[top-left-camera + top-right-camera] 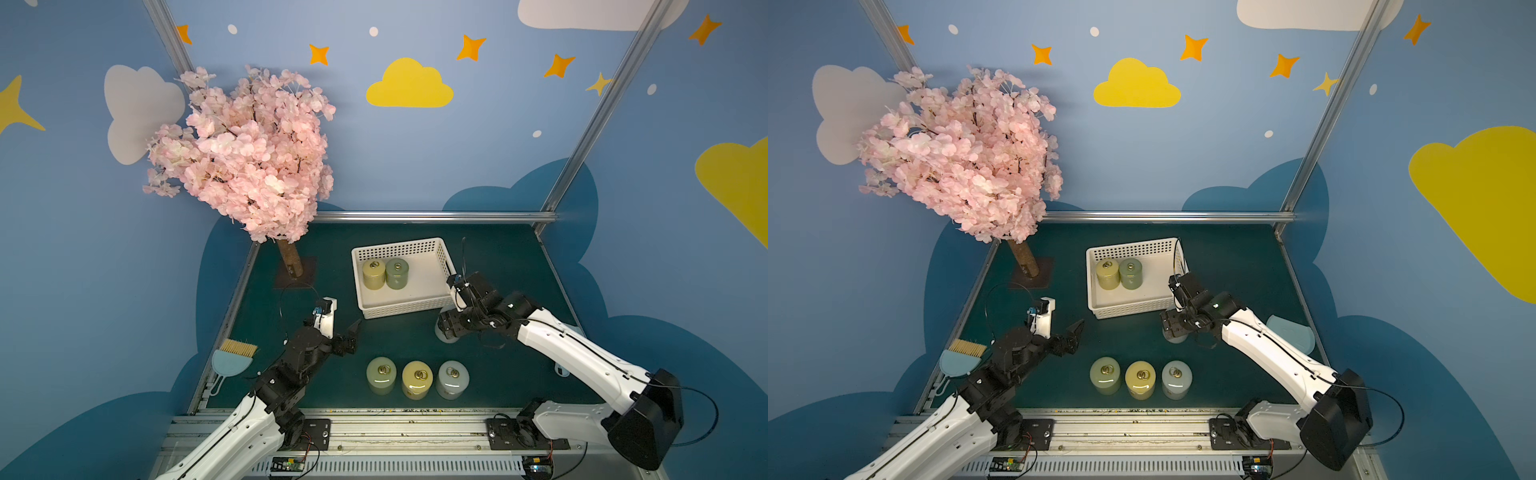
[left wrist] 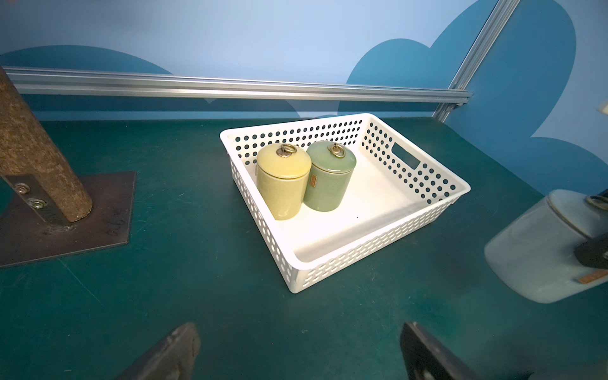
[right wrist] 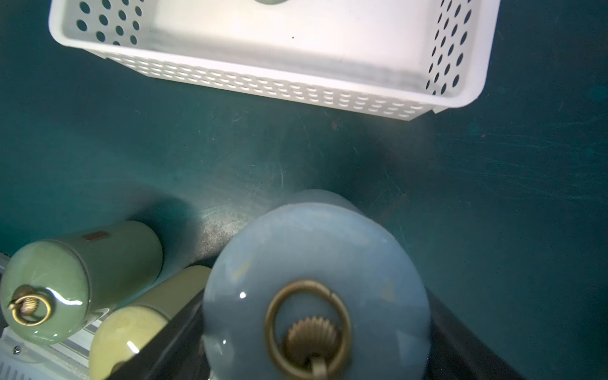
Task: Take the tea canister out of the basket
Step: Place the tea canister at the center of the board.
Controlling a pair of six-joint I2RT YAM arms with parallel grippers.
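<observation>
Now the right arm [image 1: 561, 336] has its jaws clamped on the pale blue tea canister [image 3: 312, 243], just outside the near right corner of the white basket [image 1: 405, 309]. The left arm [image 1: 249, 419] hovers at the near left, jaws apart. A yellow canister [image 1: 373, 274] and a green canister [image 1: 397, 273] stand at the basket's far left.

Top views: mounted high at the near edge, aimed down and forward over the whole tabletop [image 1: 399, 336] to the back wall [image 1: 415, 166]; near-identical coverage. Left wrist: low, near, facing obliquely across the basket [image 2: 378, 246] toward the back rail [image 2: 230, 87], own fingers [image 2: 171, 358] at frame edge. Right wrist: very close, aimed steeply down at a canister [image 3: 316, 250]. Common to all four: basket, tabletop, that canister.
</observation>
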